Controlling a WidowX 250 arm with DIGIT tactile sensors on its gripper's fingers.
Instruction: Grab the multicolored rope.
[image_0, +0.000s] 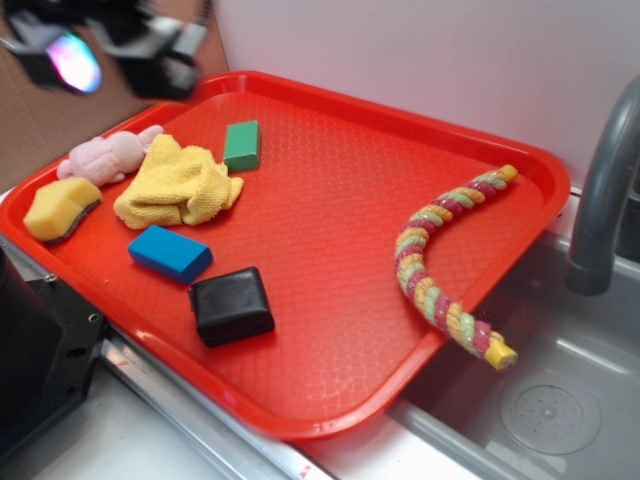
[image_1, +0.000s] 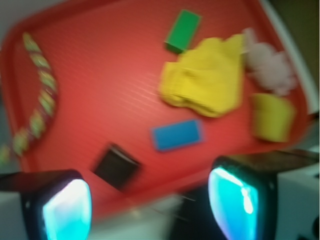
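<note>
The multicolored rope (image_0: 411, 265) lies in a curve along the right side of the red tray (image_0: 330, 200), pink, yellow and pale green, with yellow ends. Its near end sticks out past the tray's edge over the sink. In the wrist view the multicolored rope (image_1: 48, 100) shows blurred at the tray's (image_1: 110, 75) left side. My gripper (image_0: 110, 50) hovers high over the tray's far left corner, well away from the rope. From the wrist, the gripper (image_1: 150, 207) is open, its two glowing pads wide apart with nothing between them.
On the tray's left half lie a green block (image_0: 242, 145), a yellow cloth (image_0: 178, 182), a pink plush (image_0: 105, 155), a yellow sponge (image_0: 60, 207), a blue block (image_0: 169, 253) and a black box (image_0: 232, 305). A grey faucet (image_0: 605, 190) and sink (image_0: 550, 400) stand to the right.
</note>
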